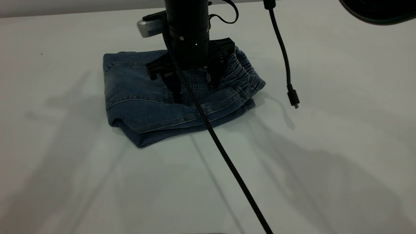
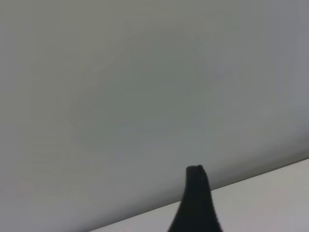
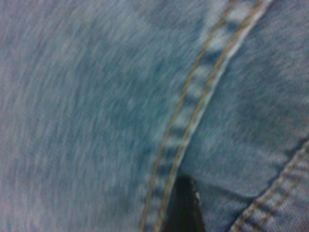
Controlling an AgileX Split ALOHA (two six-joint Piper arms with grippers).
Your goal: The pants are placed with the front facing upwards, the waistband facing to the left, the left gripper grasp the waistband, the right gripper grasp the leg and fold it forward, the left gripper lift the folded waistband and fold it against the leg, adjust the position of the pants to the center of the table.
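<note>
The pants (image 1: pixel 143 104) lie folded into a compact blue denim bundle on the white table (image 1: pixel 325 162). Their gathered waistband (image 1: pixel 247 74) lies on top at the bundle's right end. A leg (image 1: pixel 152 136) shows as the lower layer along the near edge. My right gripper (image 1: pixel 194 89) comes straight down on the bundle, open, with both fingertips (image 1: pixel 177 94) pressing into the denim. The right wrist view is filled by the pants (image 3: pixel 96 106), a tan seam (image 3: pixel 183 125) and one black fingertip (image 3: pixel 186 208). Of my left gripper (image 2: pixel 195 203) only a black part shows, over the bare table (image 2: pixel 270 203), away from the pants.
A braided black cable (image 1: pixel 227 156) runs from the right arm across the pants towards the near edge. A loose cable with a plug (image 1: pixel 294 97) hangs right of the bundle. A silver camera is mounted on the arm's left side. A dark curved object (image 1: pixel 377 13) fills the top right corner.
</note>
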